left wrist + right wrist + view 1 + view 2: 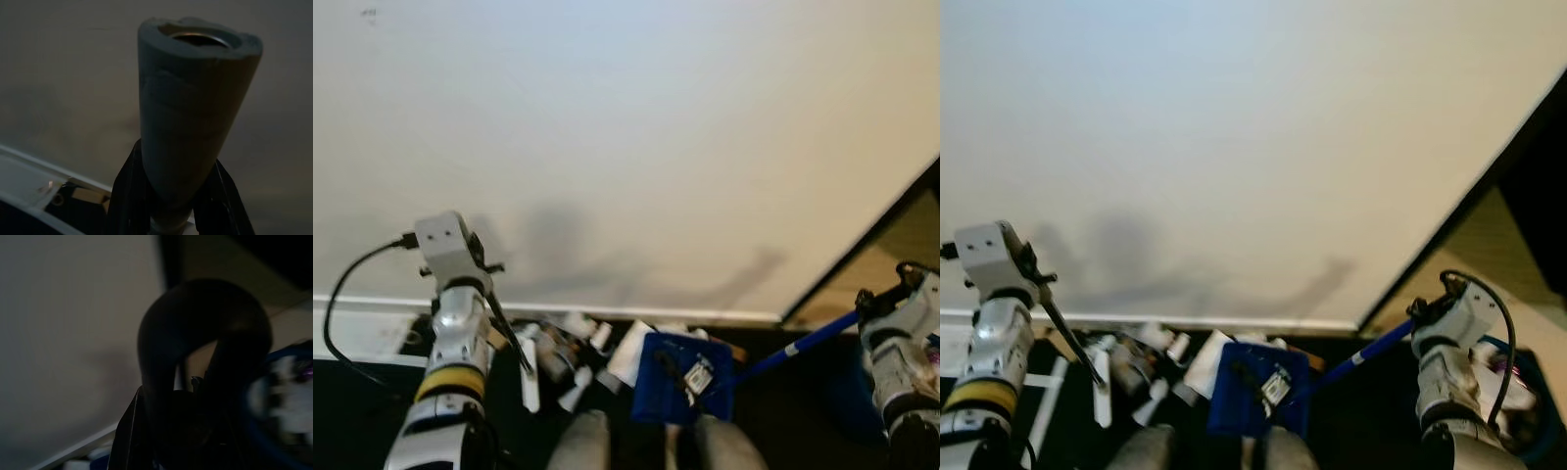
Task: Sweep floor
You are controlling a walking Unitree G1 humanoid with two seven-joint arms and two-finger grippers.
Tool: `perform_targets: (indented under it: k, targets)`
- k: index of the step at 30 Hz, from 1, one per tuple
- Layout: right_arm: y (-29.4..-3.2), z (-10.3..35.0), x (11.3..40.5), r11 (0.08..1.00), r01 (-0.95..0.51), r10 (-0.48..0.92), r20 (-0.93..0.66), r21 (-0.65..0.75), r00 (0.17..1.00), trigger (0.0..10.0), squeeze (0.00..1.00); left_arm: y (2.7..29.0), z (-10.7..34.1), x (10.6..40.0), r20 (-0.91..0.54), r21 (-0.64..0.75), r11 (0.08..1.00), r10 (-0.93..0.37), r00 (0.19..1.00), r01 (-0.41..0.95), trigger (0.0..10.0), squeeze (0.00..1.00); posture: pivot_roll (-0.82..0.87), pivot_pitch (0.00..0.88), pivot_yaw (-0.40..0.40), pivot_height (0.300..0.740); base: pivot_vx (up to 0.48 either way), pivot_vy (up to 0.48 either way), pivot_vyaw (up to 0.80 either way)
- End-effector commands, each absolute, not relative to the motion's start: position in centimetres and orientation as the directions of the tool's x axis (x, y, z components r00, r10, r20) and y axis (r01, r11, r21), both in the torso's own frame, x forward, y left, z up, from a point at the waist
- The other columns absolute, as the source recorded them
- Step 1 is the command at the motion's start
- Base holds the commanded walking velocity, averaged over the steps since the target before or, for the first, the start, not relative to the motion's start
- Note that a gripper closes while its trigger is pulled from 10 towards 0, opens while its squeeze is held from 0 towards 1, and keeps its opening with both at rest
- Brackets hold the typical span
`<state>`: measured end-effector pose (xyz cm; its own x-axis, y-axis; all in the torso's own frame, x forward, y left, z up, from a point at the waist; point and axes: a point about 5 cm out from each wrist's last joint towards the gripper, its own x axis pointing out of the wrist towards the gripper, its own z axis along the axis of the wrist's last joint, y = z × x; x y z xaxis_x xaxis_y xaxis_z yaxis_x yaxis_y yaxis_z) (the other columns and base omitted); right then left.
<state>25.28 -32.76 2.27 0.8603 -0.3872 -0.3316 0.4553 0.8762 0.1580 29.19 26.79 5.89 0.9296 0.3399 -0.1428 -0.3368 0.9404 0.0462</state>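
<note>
at the base of a plain pale wall [636, 127], along a white baseboard [607, 311], a pile of litter [570, 357] lies on a dark floor [773, 411]: white bottles, scraps of paper and bits of brown card, bunched together. just right of the pile sits a blue dustpan [685, 377] with a small white tag and black cord lying in it. a blue handle [803, 343] with a white band runs from the dustpan up and right to the right gripper [881, 299], which is closed around its looped dark end; in the right wrist view that dark loop [205, 347] stands between the 2 black fingers [129, 431], very dim, so the clamp is hard to judge closely. beside it a blurred blue-rimmed thing with white and purple contents [288, 396], cannot tell what it is.

the left gripper [514, 343] is raised at the left, fingers pointing nearly level toward the wall, holding a thin dark broom stick. in the left wrist view the 2 fingers [128, 196] are narrow and pressed on both sides of a grey foam grip [190, 112] with a hollow metal tube end at its top. a black cable [342, 304] loops off the left wrist camera. a dark door edge [862, 245] runs diagonally at the right, tan surface past it. 2 grey rounded shapes at the lower edge, between the arms, cannot tell what they are.
</note>
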Motion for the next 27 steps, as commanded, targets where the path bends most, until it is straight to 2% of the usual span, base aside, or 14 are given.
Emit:
perform_targets:
  k: [1,6,11,16,22,27]
  targets:
    - [-32.9,3.2,26.2,0.881,0.444,-0.384,-0.303,0.163,0.872,10.0,0.0,26.6,6.1,29.0,-0.128,0.037,0.94,0.34,0.932,-0.338,10.0,0.0,0.06,0.055,-0.018,0.74,0.0,0.0,0.0]
    - [-33.7,4.2,26.4,0.875,0.465,-0.422,-0.256,0.137,0.869,10.0,0.0,27.5,6.5,28.3,-0.081,0.105,0.929,0.363,0.928,-0.355,10.0,0.0,0.06,0.055,-0.022,0.74,0.0,0.0,0.0]
    - [-33.7,4.5,26.4,0.878,0.455,-0.421,-0.217,0.147,0.881,10.0,0.0,28.2,7.1,28.2,-0.055,0.106,0.921,0.381,0.923,-0.374,10.0,0.0,0.07,0.058,-0.022,0.74,0.0,0.0,0.0]
    - [-33.0,3.8,26.1,0.892,0.432,-0.395,-0.233,0.132,0.888,10.0,0.0,28.7,8.0,28.4,-0.031,0.127,0.922,0.373,0.928,-0.366,10.0,0.0,0.09,0.076,-0.012,0.74,0.0,0.0,0.0]
    - [-32.5,2.6,25.6,0.878,0.469,-0.425,-0.294,0.097,0.856,10.0,0.0,29.8,9.0,28.7,-0.003,0.21,0.914,0.356,0.934,-0.348,10.0,0.0,0.11,0.116,-0.008,0.74,0.0,0.0,0.0]
    - [-31.8,2.7,26.3,0.875,0.48,-0.442,-0.293,0.069,0.848,10.0,0.0,30.1,10.2,29.5,0.034,0.255,0.914,0.319,0.947,-0.317,10.0,0.0,0.13,0.152,-0.007,0.74,0.0,0.0,0.0]
